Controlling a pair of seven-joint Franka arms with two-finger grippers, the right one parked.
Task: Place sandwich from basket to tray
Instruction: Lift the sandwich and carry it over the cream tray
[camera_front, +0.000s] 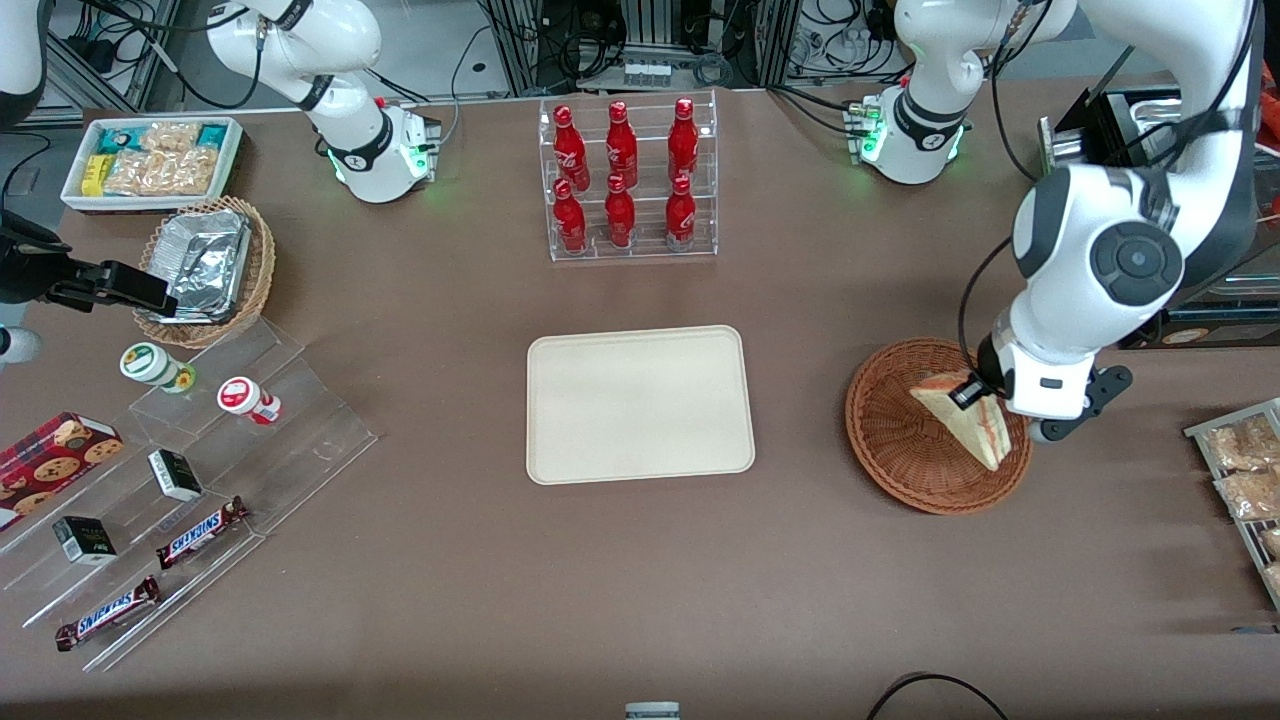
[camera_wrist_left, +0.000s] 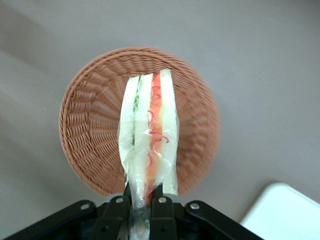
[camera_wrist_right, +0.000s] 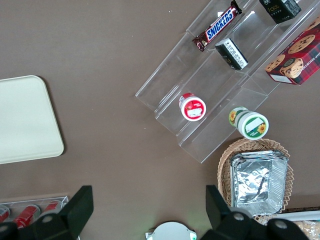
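Observation:
The sandwich (camera_front: 968, 417) is a pale bread wedge in clear wrap with red and green filling showing along its edge (camera_wrist_left: 150, 135). My left gripper (camera_front: 972, 392) is shut on the sandwich's wrapped end (camera_wrist_left: 141, 206) and holds it lifted above the reddish-brown wicker basket (camera_front: 890, 430), which shows beneath the sandwich in the left wrist view (camera_wrist_left: 95, 125). The cream-beige tray (camera_front: 639, 403) lies flat mid-table, beside the basket toward the parked arm's end. A corner of the tray shows in the left wrist view (camera_wrist_left: 280, 212), and part of it in the right wrist view (camera_wrist_right: 25, 120).
A clear rack of red bottles (camera_front: 627, 180) stands farther from the front camera than the tray. A tan basket with foil containers (camera_front: 208, 268), a white snack bin (camera_front: 152, 160) and clear steps with snacks (camera_front: 180, 500) lie toward the parked arm's end. Snack packets (camera_front: 1245, 470) lie at the working arm's end.

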